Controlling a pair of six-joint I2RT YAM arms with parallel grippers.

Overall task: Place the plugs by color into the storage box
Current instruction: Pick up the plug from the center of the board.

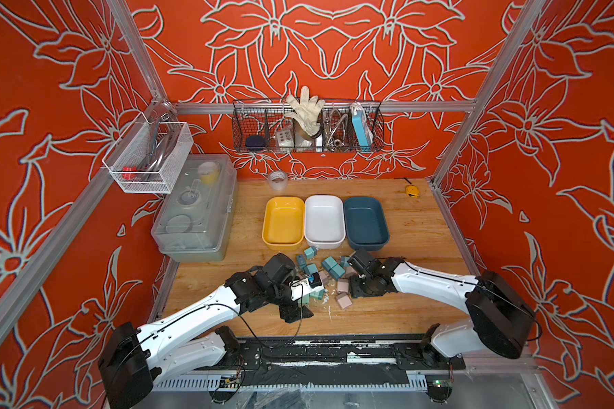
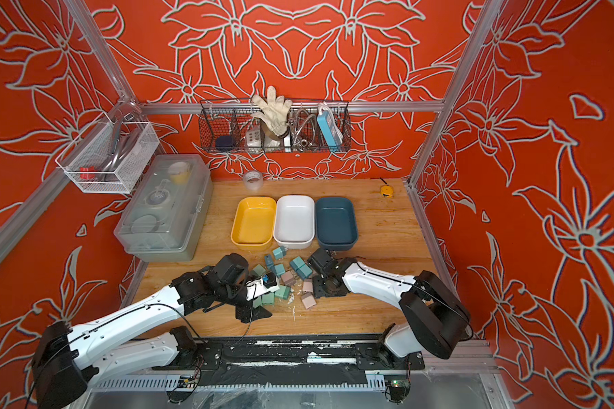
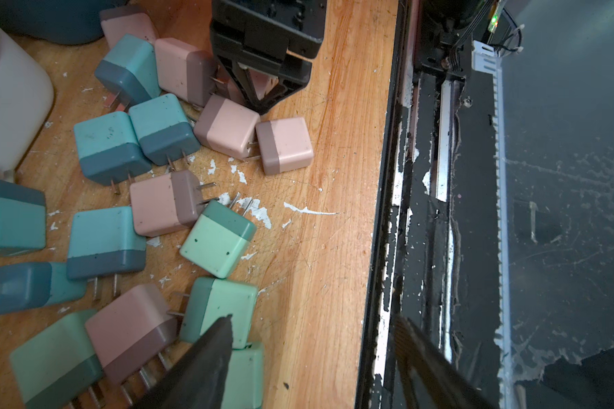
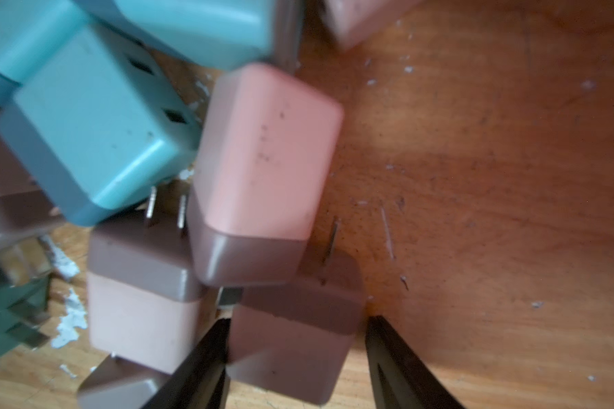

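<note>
Several plugs (image 1: 319, 274) in teal, mint green and mauve-pink lie heaped on the wooden table in front of the storage box. The storage box is three empty trays side by side: yellow (image 1: 283, 223), white (image 1: 324, 219) and dark blue (image 1: 365, 221). My left gripper (image 3: 314, 320) is open at the near side of the heap. One of its fingers (image 3: 206, 357) lies over a mint plug (image 3: 224, 308), and part of a mint plug, bare wood and the table's front edge with the black rail show between the fingers. My right gripper (image 4: 298, 320) straddles a pink plug (image 4: 291, 340) resting on the table. One finger touches the plug and a small gap shows at the other.
A translucent lidded box (image 1: 195, 209) stands at the left, with a tape roll (image 1: 277, 180) and a yellow tape measure (image 1: 412, 191) at the back. Wire baskets (image 1: 307, 127) hang on the walls. The table's front edge and a black rail (image 3: 422, 212) run beside my left gripper.
</note>
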